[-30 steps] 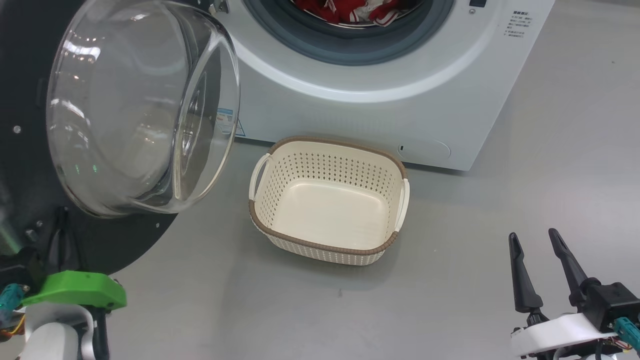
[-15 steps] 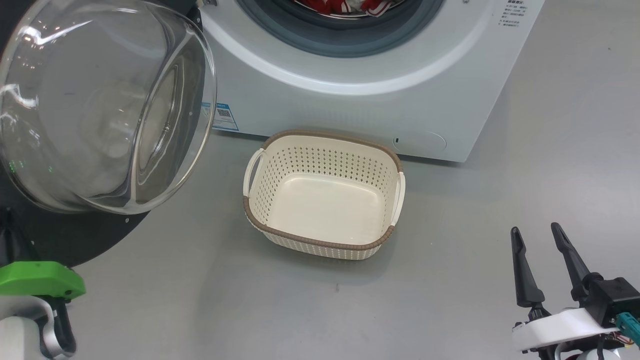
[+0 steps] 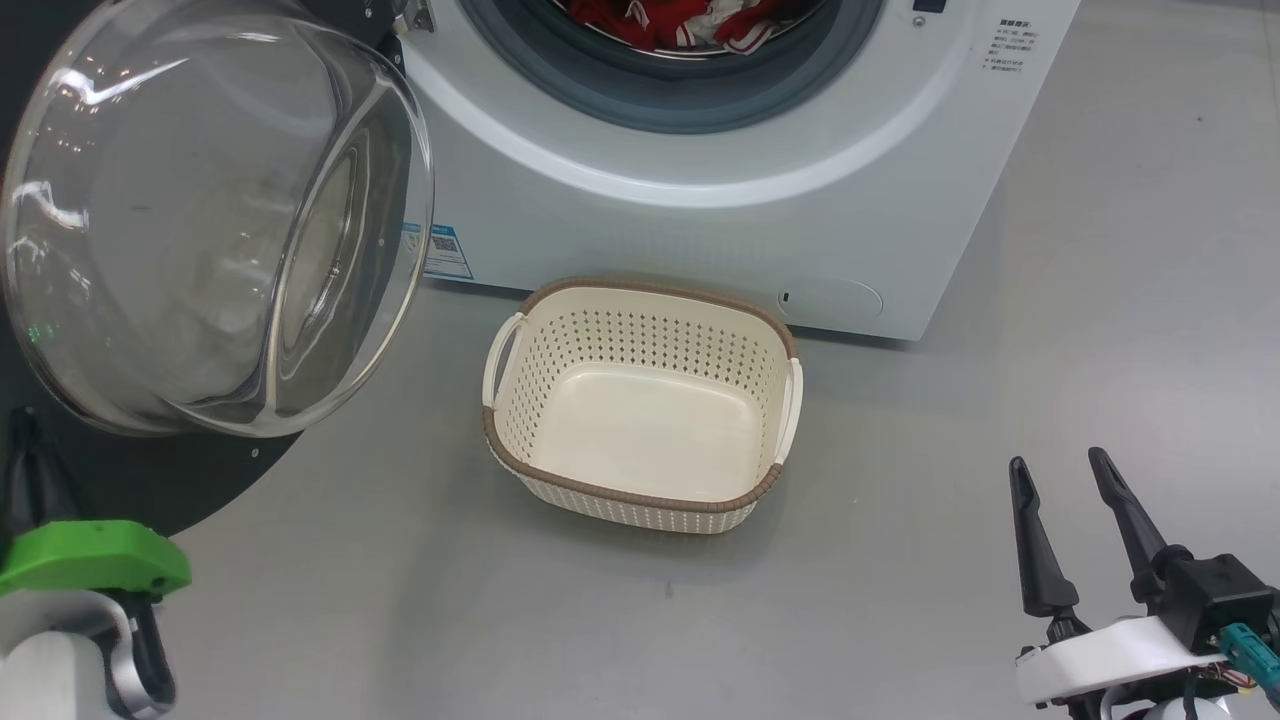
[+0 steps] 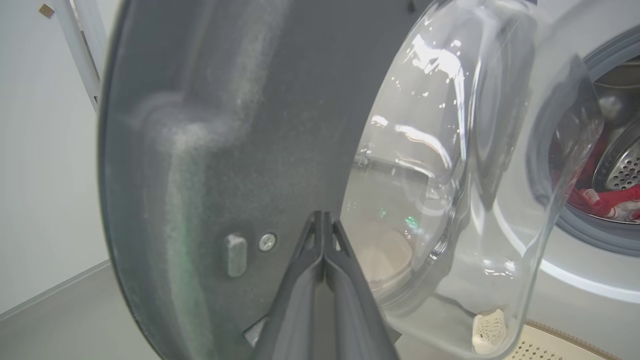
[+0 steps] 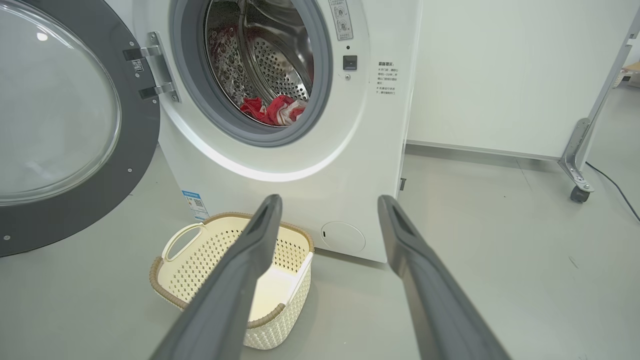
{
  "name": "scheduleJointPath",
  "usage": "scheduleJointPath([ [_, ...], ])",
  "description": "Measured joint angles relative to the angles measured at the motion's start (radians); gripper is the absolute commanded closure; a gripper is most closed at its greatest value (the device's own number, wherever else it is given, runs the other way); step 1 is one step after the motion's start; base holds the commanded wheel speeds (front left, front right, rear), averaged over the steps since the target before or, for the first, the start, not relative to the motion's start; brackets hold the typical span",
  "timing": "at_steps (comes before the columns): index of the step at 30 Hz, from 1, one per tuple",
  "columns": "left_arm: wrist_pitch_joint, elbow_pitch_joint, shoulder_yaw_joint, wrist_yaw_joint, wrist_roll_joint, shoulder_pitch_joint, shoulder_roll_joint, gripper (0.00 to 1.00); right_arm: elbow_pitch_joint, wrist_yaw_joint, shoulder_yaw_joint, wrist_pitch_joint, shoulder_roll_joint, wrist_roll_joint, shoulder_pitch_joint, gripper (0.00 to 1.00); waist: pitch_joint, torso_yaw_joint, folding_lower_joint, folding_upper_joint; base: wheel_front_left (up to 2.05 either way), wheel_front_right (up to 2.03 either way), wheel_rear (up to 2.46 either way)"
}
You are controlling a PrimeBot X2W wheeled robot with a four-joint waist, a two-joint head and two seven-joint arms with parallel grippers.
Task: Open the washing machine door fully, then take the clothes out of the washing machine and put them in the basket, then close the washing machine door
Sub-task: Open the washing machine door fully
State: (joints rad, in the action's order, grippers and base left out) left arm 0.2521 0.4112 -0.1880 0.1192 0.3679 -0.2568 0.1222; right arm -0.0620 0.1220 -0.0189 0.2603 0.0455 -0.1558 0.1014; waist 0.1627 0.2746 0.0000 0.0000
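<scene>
The door [image 3: 220, 230] stands swung out to the left of the washer [image 3: 700, 240], its glass bowl bulging toward the basket [image 3: 640, 340]. In the right wrist view it hangs from two steel hinges [image 5: 155, 70] at the left of the grey-rimmed opening.

The left jaws are pressed together with nothing between them. In the left wrist view their fingers [image 4: 310, 280] point at the dark inner face of the door [image 4: 225, 150], with the tips just beside the edge of the glass and near a screw [image 4: 266, 242]. Whether the tips touch the door cannot be told. In the head view a dark finger shows against the door's black rim, above a green mount [image 3: 90, 565].

The right jaws stand wide and hold nothing. Their fingers [image 3: 1035, 560] sit low on the right over the grey floor [image 3: 1050, 350], well apart from the basket and to its right. In the right wrist view the washer's [image 5: 300, 190] lower front shows between the fingers [image 5: 240, 270], and the left one crosses the basket [image 5: 200, 260].

The clothes [image 5: 272, 110] lie at the bottom of the steel drum, close behind the opening's lower lip and far from both jaws. In the head view they show at the top edge [image 3: 690, 20].

The basket rests on the floor just before the washer, below the opening, with a blue sticker [image 3: 445, 250] behind its left side.
</scene>
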Motion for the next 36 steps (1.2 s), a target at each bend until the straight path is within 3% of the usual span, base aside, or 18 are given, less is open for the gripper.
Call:
scheduleJointPath([
  [12, 0.000, -0.093, 0.060, -0.004, -0.072, 0.120, -0.048, 1.00, -0.010, 0.000, 0.016, 0.000, 0.000, 0.000, 0.001, 0.00, -0.030, -0.006, 0.0000, 0.0000, 0.00, 0.00, 0.00],
  [24, 0.000, -0.179, 0.198, -0.082, -0.096, 0.212, -0.082, 1.00, -0.008, 0.000, 0.034, 0.000, -0.001, 0.000, 0.005, 0.00, -0.041, -0.044, 0.0000, 0.0000, 0.00, 0.00, 0.00],
  [25, 0.000, -0.186, 0.211, -0.089, -0.098, 0.213, -0.082, 0.96, -0.008, 0.000, 0.036, 0.000, -0.001, 0.000, 0.004, 0.00, -0.040, -0.049, 0.0000, 0.0000, 0.00, 0.00, 0.00],
  [26, 0.000, -0.192, 0.223, -0.093, -0.102, 0.215, -0.082, 0.71, -0.008, 0.000, 0.038, 0.000, -0.001, 0.000, 0.002, 0.00, -0.041, -0.055, 0.0000, 0.0000, 0.00, 0.00, 0.00],
  [27, 0.000, -0.194, 0.233, -0.098, -0.106, 0.217, -0.082, 0.53, -0.007, 0.000, 0.040, 0.000, -0.001, 0.000, 0.000, 0.00, -0.041, -0.061, 0.0000, 0.0000, 0.00, 0.00, 0.00],
  [29, 0.000, -0.199, 0.253, -0.100, -0.110, 0.222, -0.082, 0.08, -0.007, 0.000, 0.047, 0.000, -0.001, -0.001, -0.005, 0.00, -0.042, -0.075, 0.0000, 0.0000, 0.00, 0.00, 0.00],
  [30, 0.000, -0.202, 0.261, -0.106, -0.115, 0.225, -0.082, 0.00, -0.007, 0.000, 0.050, 0.000, -0.002, -0.002, -0.009, 0.00, -0.043, -0.083, 0.0000, 0.0000, 0.00, 0.00, 0.00],
  [36, 0.000, -0.205, 0.301, -0.108, -0.119, 0.241, -0.081, 0.00, -0.009, 0.000, 0.066, 0.000, -0.002, -0.004, -0.014, 0.00, -0.050, -0.132, 0.0000, 0.0000, 0.00, 0.00, 0.00],
])
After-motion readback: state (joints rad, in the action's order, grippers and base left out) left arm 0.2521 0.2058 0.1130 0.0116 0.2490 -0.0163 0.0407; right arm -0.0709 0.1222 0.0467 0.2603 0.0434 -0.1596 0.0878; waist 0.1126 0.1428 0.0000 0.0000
